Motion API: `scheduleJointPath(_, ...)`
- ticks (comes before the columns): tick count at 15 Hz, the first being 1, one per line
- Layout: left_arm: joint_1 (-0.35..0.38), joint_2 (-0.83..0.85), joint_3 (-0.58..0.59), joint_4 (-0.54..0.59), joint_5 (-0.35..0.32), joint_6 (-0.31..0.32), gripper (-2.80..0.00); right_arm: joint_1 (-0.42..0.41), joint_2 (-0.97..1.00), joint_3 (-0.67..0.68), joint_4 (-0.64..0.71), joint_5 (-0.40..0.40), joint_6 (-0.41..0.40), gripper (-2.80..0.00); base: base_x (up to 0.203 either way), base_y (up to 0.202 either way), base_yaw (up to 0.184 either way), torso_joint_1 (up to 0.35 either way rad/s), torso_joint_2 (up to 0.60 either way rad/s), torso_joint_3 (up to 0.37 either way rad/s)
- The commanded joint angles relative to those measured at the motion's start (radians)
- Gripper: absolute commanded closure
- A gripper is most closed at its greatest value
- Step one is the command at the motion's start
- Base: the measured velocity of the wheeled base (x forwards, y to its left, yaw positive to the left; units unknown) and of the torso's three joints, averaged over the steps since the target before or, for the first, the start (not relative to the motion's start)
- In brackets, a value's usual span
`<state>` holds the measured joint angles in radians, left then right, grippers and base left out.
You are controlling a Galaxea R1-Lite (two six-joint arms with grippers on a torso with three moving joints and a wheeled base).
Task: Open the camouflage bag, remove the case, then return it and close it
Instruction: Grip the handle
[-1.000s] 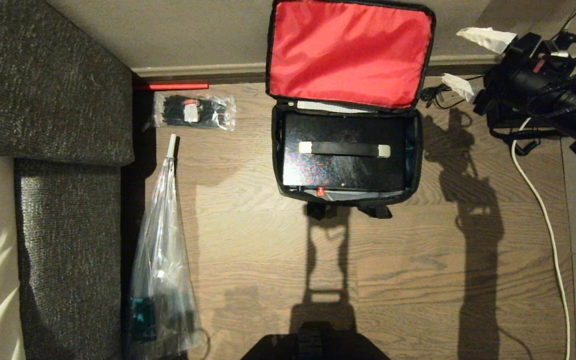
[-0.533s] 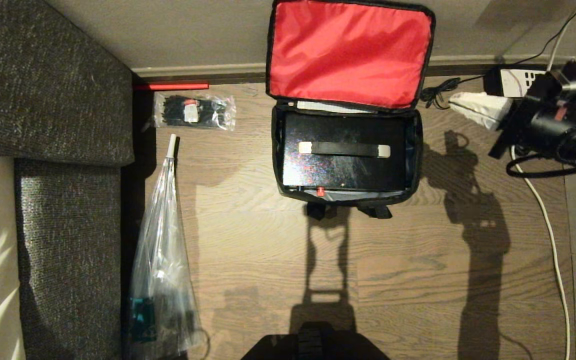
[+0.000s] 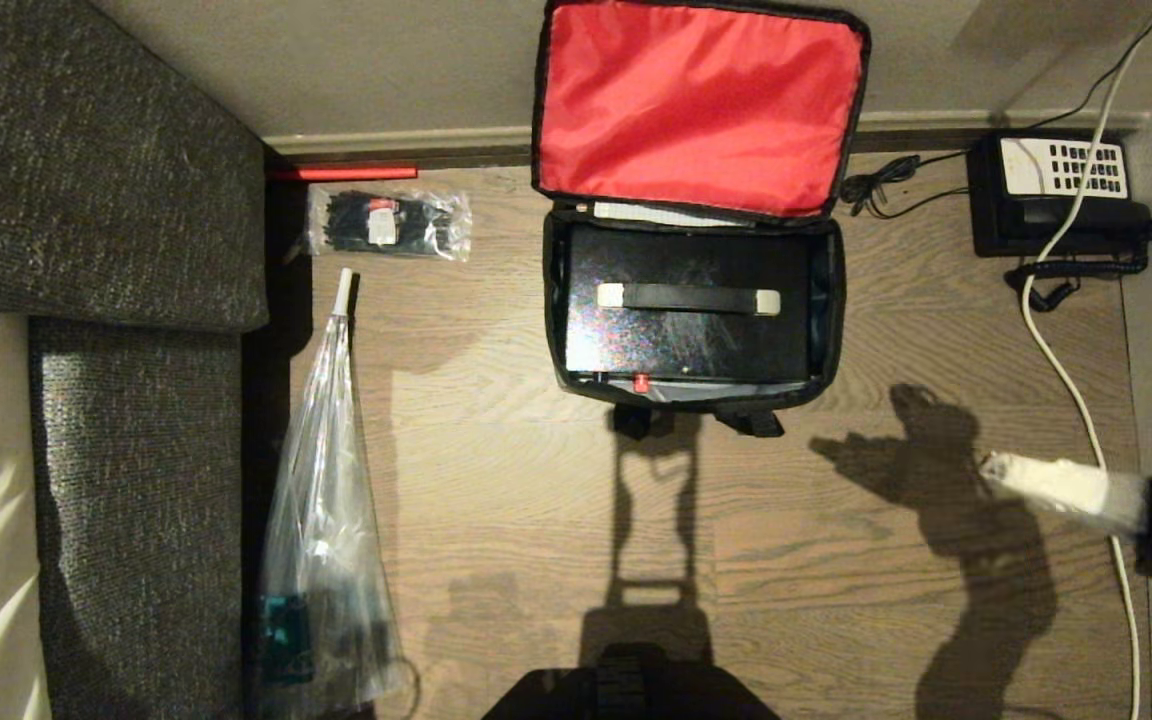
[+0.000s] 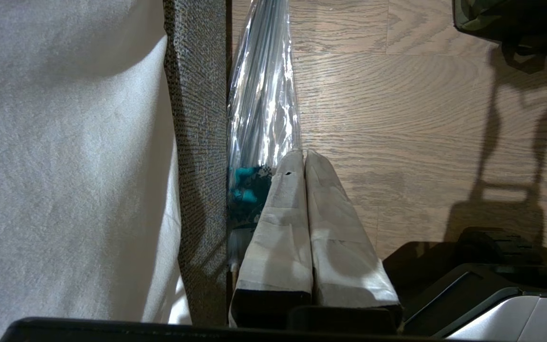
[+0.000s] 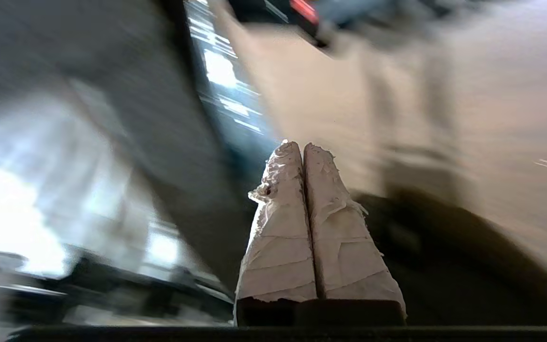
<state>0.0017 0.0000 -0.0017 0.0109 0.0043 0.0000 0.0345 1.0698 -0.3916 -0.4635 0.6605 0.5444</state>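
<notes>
Red lining is showing — the camouflage bag (image 3: 694,395) is lying open with the case (image 3: 688,315) inside, while the right gripper (image 3: 998,470) (fingers pressed together, empty) is hovering beside it — closing the lid likely comes next.

One camouflage bag (image 3: 696,395) stands open at the upper centre of the head view, and one black case (image 3: 686,340) lies inside it, with one handle across its top. Two clear plastic things lie at the left: one small packet of black items (image 3: 388,222) near the wall and one folded umbrella (image 3: 321,540) below it. One black telephone (image 3: 1051,195) sits at the upper right. One white cable (image 3: 1076,400) runs down the right side. Two end effectors show: the right end effector (image 3: 1006,470) and the left end effector (image 4: 304,154).
</notes>
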Motion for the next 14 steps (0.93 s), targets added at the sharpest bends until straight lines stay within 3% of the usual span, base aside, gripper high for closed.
scheduleJointPath(1,0.0,0.0,0.0,0.0,0.0,0.0,0.0,0.004,-0.349,0.058,0.305,-0.101,-0.202,0.0,0.0,0.0,0.0,0.0,0.0,0.0)
scheduleJointPath(4,0.0,0.0,0.0,0.0,0.0,0.0,0.0,-0.024,-0.667,0.104,0.606,-0.234,-0.394,0.0,0.0,0.0,0.0,0.0,0.0,0.0)
scheduleJointPath(6,0.001,0.0,0.0,0.0,0.0,0.0,0.0,-0.05,-0.783,0.199,0.685,-0.353,-0.518,0.0,0.0,0.0,0.0,0.0,0.0,0.0)
scheduleJointPath(10,0.0,0.0,0.0,0.0,0.0,-0.002,0.0,-0.063,-0.901,0.35,0.43,-0.401,-0.515,0.0,0.0,0.0,0.0,0.0,0.0,0.0)
scheduleJointPath(12,0.0,0.0,0.0,0.0,0.001,-0.002,0.0,-0.046,-0.998,0.365,0.393,-0.412,-0.512,0.0,0.0,0.0,0.0,0.0,0.0,0.0)
scheduleJointPath(13,0.0,0.0,0.0,0.0,0.0,0.0,0.0,-0.042,-1.018,0.371,0.386,-0.478,-0.519,0.0,0.0,0.0,0.0,0.0,0.0,0.0)
scheduleJointPath(14,0.0,0.0,0.0,0.0,0.0,-0.002,0.0,-0.04,-1.017,0.373,0.392,-0.605,-0.542,0.0,0.0,0.0,0.0,0.0,0.0,0.0)
